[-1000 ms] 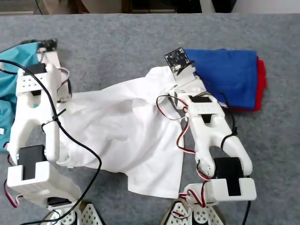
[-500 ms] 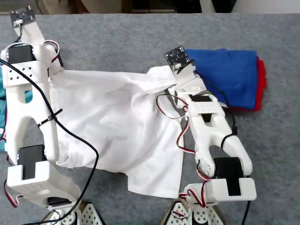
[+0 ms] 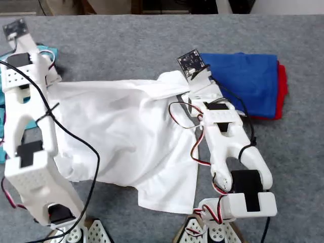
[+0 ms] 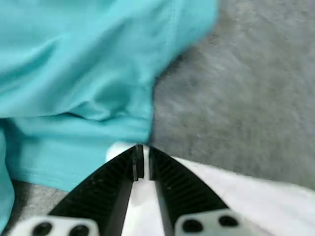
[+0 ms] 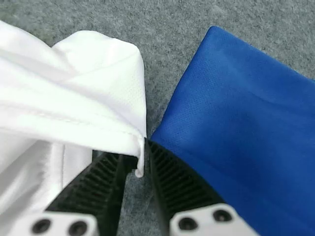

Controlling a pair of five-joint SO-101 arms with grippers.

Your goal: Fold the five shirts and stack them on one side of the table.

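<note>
A white shirt (image 3: 126, 136) lies spread over the middle of the grey table (image 3: 126, 45). My left gripper (image 3: 50, 81) is shut on the white shirt's (image 4: 236, 196) far left corner, beside a teal shirt (image 4: 78, 64). My right gripper (image 5: 139, 167) is shut on the white shirt's (image 5: 74, 88) far right corner, right next to a folded blue shirt (image 5: 236, 128). In the high view the right gripper (image 3: 195, 81) sits at the left edge of the folded blue shirt (image 3: 243, 76), which lies on a folded red shirt (image 3: 281, 86).
The teal shirt (image 3: 4, 101) is bunched at the table's left edge, partly behind the left arm. The blue and red stack takes up the far right. Bare grey table runs along the back and at the right front.
My left gripper has pulled the shirt's left corner away from me and outward, stretching the top edge nearly straight. The right arm has stayed put.
</note>
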